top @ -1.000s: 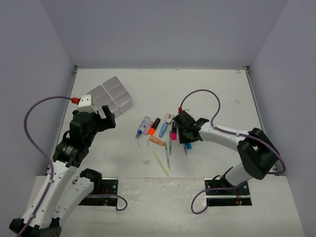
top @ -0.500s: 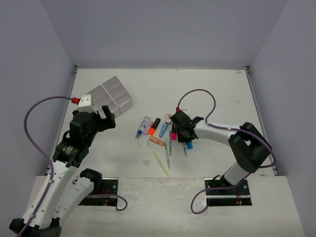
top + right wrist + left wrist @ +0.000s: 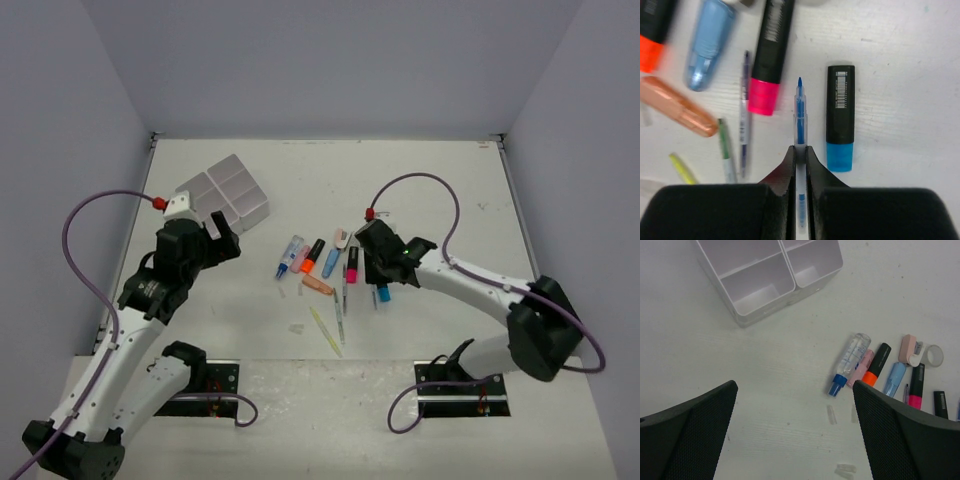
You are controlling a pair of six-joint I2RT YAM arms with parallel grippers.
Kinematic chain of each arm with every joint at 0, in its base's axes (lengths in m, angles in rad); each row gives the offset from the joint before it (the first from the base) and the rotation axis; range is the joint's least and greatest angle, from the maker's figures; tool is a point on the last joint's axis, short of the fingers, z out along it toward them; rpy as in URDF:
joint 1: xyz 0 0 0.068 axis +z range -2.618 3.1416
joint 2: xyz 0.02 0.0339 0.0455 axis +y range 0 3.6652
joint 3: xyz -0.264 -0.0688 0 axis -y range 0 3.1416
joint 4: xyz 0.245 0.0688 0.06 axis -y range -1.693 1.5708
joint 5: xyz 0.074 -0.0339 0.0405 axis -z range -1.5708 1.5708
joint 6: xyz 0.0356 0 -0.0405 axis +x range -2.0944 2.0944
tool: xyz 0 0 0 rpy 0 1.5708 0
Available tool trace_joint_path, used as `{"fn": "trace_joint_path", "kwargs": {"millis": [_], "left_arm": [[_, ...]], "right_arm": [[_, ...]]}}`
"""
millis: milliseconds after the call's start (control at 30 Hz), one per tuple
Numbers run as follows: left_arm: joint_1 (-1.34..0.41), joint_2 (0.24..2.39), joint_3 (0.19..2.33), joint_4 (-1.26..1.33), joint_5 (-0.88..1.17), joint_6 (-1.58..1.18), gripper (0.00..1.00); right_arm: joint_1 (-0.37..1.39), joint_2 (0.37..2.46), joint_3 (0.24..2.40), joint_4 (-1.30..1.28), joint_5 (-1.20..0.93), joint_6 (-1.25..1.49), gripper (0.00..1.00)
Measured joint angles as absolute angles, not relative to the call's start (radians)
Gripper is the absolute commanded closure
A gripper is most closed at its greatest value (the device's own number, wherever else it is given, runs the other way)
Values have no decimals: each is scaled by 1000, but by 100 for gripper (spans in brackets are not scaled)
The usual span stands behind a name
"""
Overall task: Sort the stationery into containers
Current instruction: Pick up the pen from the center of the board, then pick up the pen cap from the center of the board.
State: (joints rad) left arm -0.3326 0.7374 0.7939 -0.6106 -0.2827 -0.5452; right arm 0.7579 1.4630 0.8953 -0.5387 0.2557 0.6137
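Stationery [image 3: 322,272]: a loose cluster in the middle of the white surface [image 3: 420,190], well apart from the tray [image 3: 225,195] at the far left.
Right gripper [image 3: 799,150]: clamped tight on a thin blue pen [image 3: 799,112], with the fingers [image 3: 782,170] pinching its barrel from both sides.
Pen axis: runs straight along the fingers, nib pointing away from the wrist. It lies parallel to the blue highlighter [image 3: 840,117] just beside it, whose blue end faces the wrist.
Right wrist view: the pinch itself, plus the pink highlighter [image 3: 767,55], peach highlighter [image 3: 677,112] and yellow pen [image 3: 682,167] on the pen's left.
Top view: the pen is partly hidden under the right gripper; cannot tell whether it is off the surface.
Left gripper [image 3: 794,386]: spread fully wide, holding nothing, above bare surface between tray and cluster.
Left wrist view: the tray's divided compartments, a clear tube with a blue cap [image 3: 849,362], and a clear tape roll [image 3: 934,355].
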Motion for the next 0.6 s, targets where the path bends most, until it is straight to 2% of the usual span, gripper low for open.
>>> {"fn": "trace_joint_path", "kwargs": {"millis": [100,167,367,500,600], "left_arm": [[-344,772,765,-601,-256,-617,0],[-411,803,733,-604,-284,-688,0],[-741,938,709,-632,-462,-949,7],[-912,1131,759,-690,-544,-1123,30],[-936,1335,863,-760,-581,-1230,38]], "right_arm": [[759,1303,912,-567,265,610,100],[759,1226,932,-575,273,604,100],[759,1181,950,-592,276,593,100],[759,1187,947,-607,276,589,100],[759,1186,936,-606,276,584,100]]}}
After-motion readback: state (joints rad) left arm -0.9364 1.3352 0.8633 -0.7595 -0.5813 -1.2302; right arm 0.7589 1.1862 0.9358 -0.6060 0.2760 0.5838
